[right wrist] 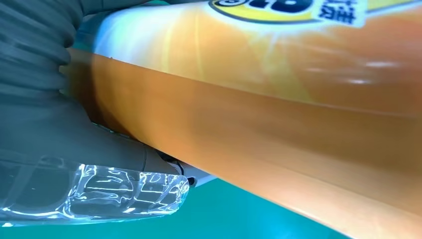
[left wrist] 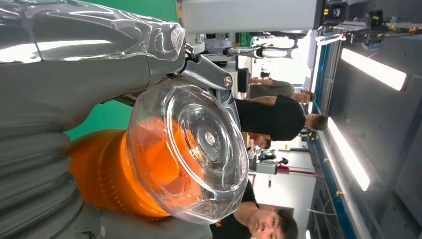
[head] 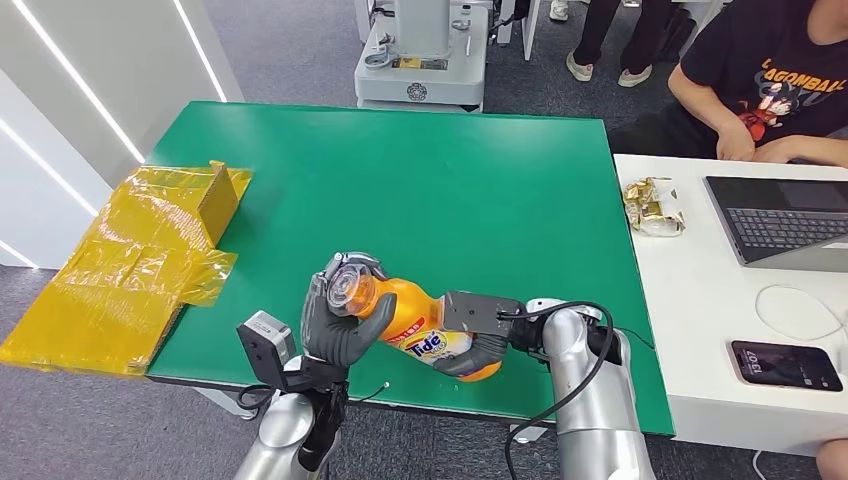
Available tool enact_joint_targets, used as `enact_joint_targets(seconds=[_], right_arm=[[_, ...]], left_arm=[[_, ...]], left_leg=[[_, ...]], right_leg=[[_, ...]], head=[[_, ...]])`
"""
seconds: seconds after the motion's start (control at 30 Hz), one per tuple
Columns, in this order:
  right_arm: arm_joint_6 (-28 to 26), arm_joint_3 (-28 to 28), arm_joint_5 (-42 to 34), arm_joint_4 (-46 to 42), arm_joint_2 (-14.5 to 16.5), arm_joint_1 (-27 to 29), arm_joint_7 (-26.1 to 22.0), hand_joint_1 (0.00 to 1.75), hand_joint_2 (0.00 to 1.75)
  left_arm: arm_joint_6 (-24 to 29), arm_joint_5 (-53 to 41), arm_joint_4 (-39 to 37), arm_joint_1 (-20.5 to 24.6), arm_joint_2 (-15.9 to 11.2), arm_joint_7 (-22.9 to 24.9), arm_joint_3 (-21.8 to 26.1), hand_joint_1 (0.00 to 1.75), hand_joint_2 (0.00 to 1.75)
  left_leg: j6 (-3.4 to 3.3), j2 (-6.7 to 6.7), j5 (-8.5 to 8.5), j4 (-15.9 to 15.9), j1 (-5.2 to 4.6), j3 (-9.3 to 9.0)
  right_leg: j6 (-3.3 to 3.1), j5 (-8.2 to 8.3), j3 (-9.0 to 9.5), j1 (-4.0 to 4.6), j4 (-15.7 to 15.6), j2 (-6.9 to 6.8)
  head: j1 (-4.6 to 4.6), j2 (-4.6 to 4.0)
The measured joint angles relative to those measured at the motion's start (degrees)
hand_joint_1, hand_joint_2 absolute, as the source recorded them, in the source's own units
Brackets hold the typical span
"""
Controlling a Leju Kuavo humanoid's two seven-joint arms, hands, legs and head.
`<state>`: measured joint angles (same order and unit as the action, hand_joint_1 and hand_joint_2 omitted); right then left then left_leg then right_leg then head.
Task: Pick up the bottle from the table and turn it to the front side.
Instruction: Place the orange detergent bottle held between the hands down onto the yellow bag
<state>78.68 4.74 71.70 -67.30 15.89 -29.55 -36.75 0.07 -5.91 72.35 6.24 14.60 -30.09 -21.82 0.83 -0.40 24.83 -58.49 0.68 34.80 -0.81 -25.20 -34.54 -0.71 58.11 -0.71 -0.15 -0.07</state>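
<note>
both hands grip the bottle [head: 425,325] over the near table [head: 480,180] edge; left hand [head: 335,320] wraps the cap end, right hand [head: 475,350] the base; label faces up; turn looks nearly done

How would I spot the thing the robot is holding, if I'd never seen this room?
Find the green table and look at its near edge, where the left hand and right hand meet. Between them lies an orange bottle on its side, clear cap leftward. It is the only orange thing there, with a Tide label.

Robotics lab: green test table [head: 480,170], laptop [head: 780,220], onlookers.
</note>
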Motion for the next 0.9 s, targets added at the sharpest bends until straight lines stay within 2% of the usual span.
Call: enact_joint_targets(seconds=[0.1, 0.6, 0.9], right_arm=[[0.0, -0.3, -1.9, -1.3, 0.0, -0.3, -1.0, 0.00, 1.75], [0.0, -0.7, -9.8, -6.1, 0.0, 0.6, -3.4, 0.00, 1.75], [0.0, -0.2, -14.4, -11.2, 0.0, 4.7, -3.6, 0.00, 1.75]], left_arm=[[0.9, 0.5, 0.0, -0.3, 0.0, -0.3, 0.6, 1.75, 1.75], [3.0, 2.1, 0.3, -1.0, 0.0, -1.8, 2.5, 1.75, 1.75], [4.8, 1.2, 6.1, -0.5, -0.3, -3.5, 4.1, 1.75, 1.75]], left_leg=[[0.00, 0.00, 0.00, 0.0, 0.00, 0.00], [0.00, 0.00, 0.00, 0.0, 0.00, 0.00], [0.00, 0.01, 0.00, 0.0, 0.00, -0.01]], right_leg=[[0.00, 0.00, -0.01, 0.00, 0.0, 0.00], [0.00, 0.00, -0.01, 0.00, 0.0, -0.01], [0.00, 0.00, -0.02, 0.00, 0.0, 0.00]], head=[[0.00, 0.00], [0.00, 0.00], [-0.01, 0.00]])
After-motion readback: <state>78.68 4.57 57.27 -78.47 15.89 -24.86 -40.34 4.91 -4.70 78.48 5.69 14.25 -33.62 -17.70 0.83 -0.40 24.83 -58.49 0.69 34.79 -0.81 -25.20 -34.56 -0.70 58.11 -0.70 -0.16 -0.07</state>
